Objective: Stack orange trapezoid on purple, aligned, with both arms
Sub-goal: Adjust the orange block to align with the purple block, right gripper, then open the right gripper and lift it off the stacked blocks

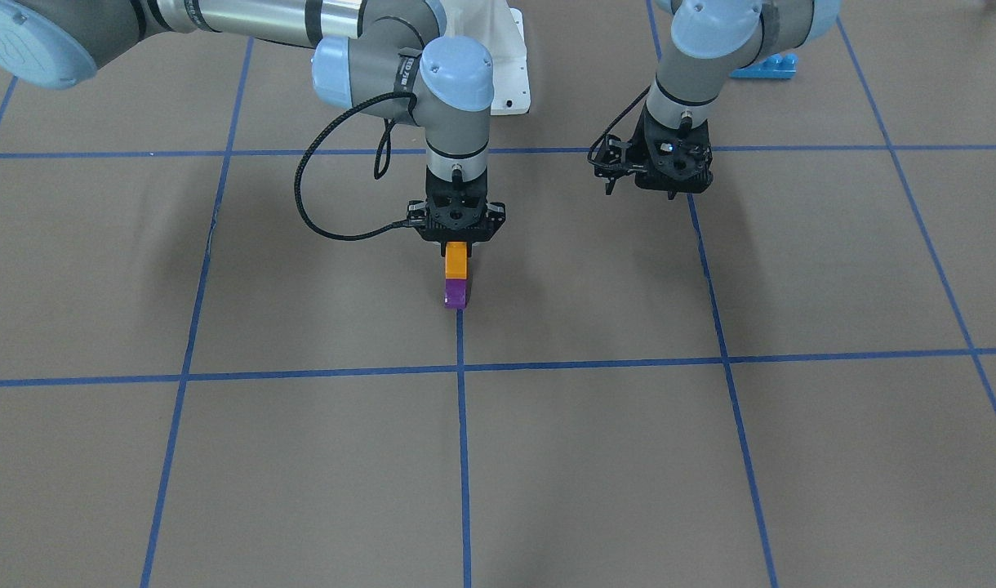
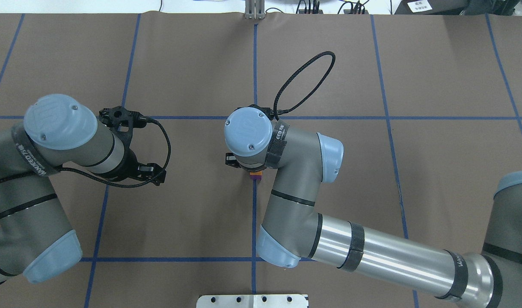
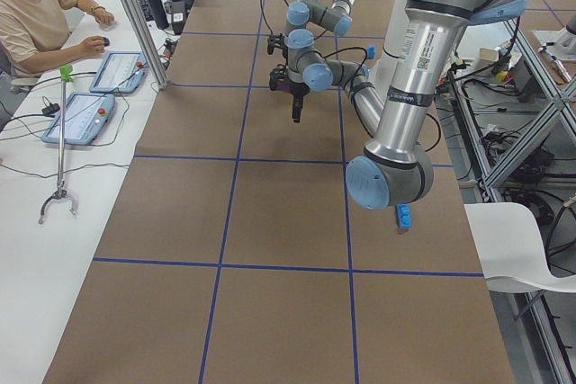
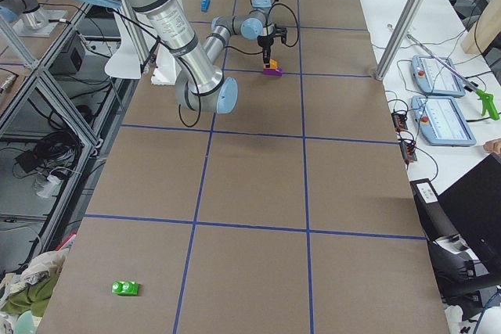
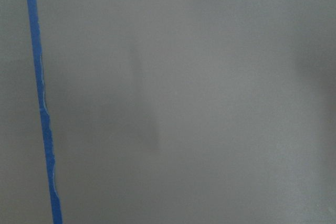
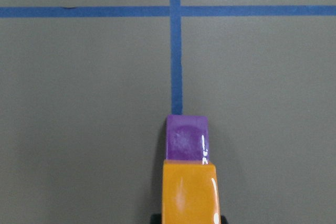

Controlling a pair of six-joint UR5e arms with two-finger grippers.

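While right pincer (image 1: 458,247), vertical, clamps orange trapezoid (image 1: 456,263) atop purple (image 1: 455,292), left pincer (image 1: 660,184) wide open

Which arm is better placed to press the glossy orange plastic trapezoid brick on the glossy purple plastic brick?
Right: the right gripper holds the orange trapezoid brick, already on the purple brick; the left gripper hangs well aside.
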